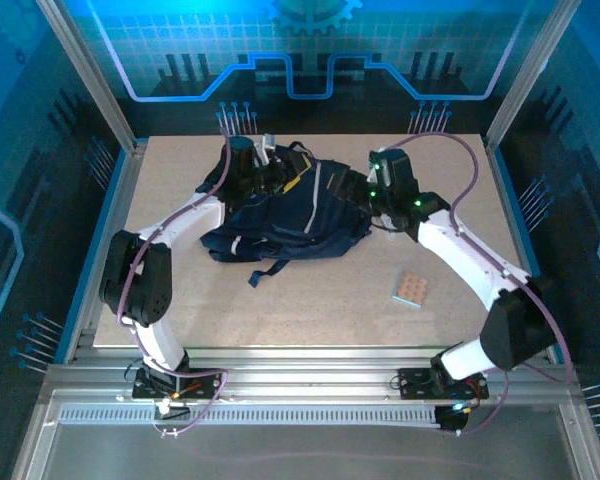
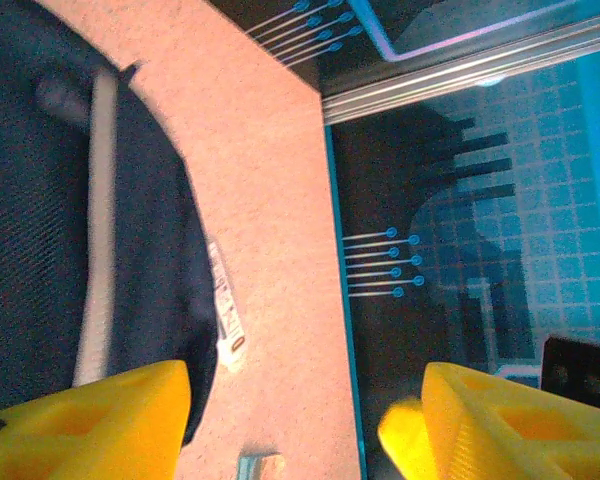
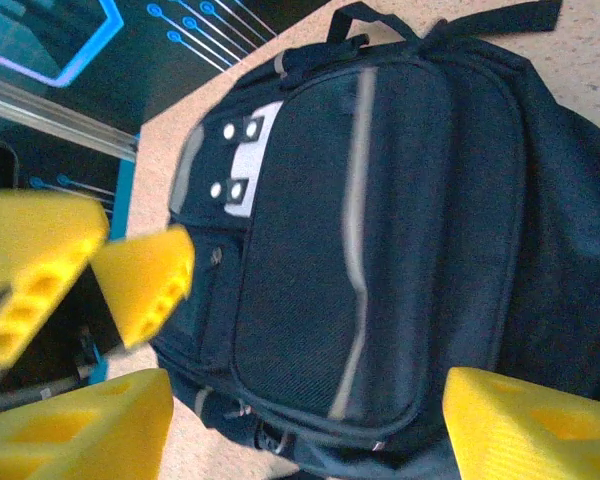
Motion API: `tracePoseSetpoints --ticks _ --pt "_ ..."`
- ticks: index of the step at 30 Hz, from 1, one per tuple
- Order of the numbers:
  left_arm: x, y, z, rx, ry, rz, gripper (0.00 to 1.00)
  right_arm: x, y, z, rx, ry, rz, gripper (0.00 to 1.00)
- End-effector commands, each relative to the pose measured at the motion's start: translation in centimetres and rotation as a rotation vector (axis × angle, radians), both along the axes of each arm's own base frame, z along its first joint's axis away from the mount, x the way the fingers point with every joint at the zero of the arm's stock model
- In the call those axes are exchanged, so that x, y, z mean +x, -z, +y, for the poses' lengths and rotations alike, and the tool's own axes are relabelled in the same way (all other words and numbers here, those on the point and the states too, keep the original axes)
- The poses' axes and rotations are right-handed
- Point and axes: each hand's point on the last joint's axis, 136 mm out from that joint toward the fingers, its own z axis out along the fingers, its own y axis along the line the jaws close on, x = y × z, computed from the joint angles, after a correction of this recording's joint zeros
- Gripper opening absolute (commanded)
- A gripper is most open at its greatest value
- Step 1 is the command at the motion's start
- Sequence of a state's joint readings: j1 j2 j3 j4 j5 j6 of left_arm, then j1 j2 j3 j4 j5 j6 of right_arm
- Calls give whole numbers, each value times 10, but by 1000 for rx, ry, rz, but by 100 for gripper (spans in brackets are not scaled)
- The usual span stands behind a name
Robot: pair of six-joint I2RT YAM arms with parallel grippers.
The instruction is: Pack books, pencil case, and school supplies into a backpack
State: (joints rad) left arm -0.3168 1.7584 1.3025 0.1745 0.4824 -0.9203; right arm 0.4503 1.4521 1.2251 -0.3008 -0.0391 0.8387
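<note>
Top, backpack: large dark navy fabric backpack with pale grey stripes [image 1: 290, 215] lying slumped at far middle of table [image 1: 330, 320], flanked by left gripper [image 1: 265, 165] and right gripper [image 1: 362, 190], probably for opening it.
Top, pad: small tan-pink dotted pad [image 1: 412, 288] waiting unpacked, well apart at right.
Left wrist, fingers: left gripper [image 2: 300, 430] standing spread, pinching nothing; backpack [image 2: 40, 220] lying just beside.
Right wrist, fingers: right gripper [image 3: 305, 430] standing spread over backpack [image 3: 380, 200] front, gripping nothing.

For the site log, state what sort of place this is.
Probably a robot test or demo cell, not a classroom: an aluminium frame and blue circuit-pattern panels enclose a bare tabletop, with the left arm and right arm bolted at its near edge.
</note>
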Motion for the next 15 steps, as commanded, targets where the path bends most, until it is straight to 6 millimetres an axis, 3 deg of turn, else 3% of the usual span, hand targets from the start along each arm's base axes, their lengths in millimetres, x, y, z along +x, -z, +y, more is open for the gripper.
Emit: tracePoseSetpoints --ticks 1,4,9,15 --pt "-5 -20 27 13 -79 -80 70 -30 36 8 -153 -40 75 74" --pt "-18 -2 55 87 -144 -40 73 -41 44 40 -159 -91 74 74" --pt "-51 55 113 196 -343 135 76 -49 67 82 -203 -144 103 74" --pt "-90 121 154 174 -579 322 75 -47 87 95 -209 -154 138 75"
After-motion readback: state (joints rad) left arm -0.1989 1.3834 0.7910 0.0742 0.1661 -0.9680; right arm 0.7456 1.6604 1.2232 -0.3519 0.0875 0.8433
